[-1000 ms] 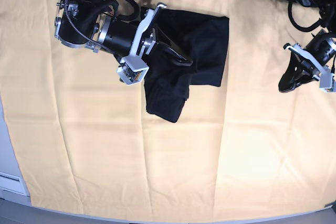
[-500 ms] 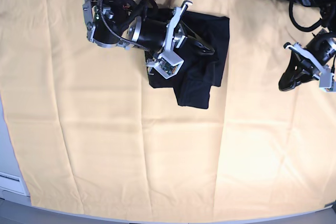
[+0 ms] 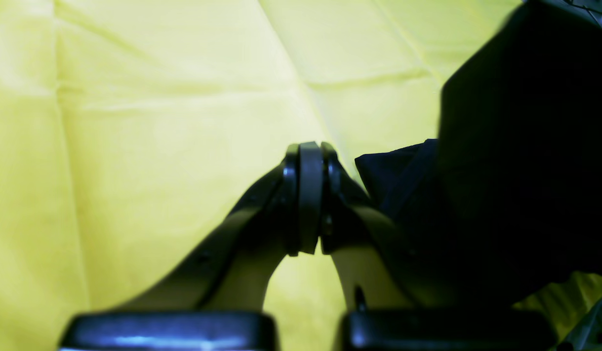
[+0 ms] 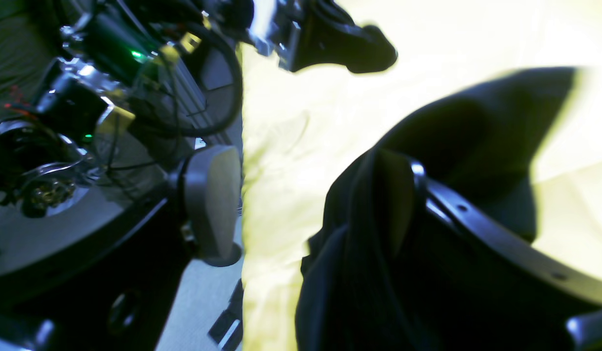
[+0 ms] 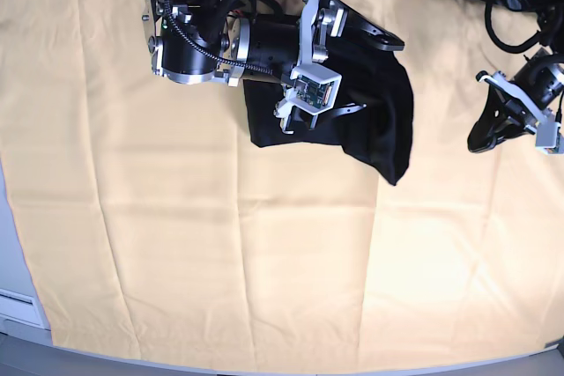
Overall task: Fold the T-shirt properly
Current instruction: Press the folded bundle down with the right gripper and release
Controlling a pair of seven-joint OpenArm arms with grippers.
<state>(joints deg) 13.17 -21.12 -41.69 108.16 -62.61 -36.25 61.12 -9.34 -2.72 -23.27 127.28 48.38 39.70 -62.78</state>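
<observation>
T-shirt (image 5: 379, 125): black, bunched on the yellow cloth (image 5: 220, 261) near its far edge. Right gripper (image 5: 374, 72): over the shirt, jaws spread wide, fabric draped against one finger. Left gripper (image 5: 483, 136): pressed closed, empty, well apart from the shirt.

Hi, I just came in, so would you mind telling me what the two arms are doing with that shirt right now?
The robot is folding a black T-shirt on a pale yellow cloth. The right gripper is over the shirt near the far edge of the cloth, jaws wide open, with one finger against the fabric. The shirt lies bunched, one flap trailing toward the near side, so the fold looks unfinished. The left gripper is shut and empty, off to the side over bare cloth.
</observation>
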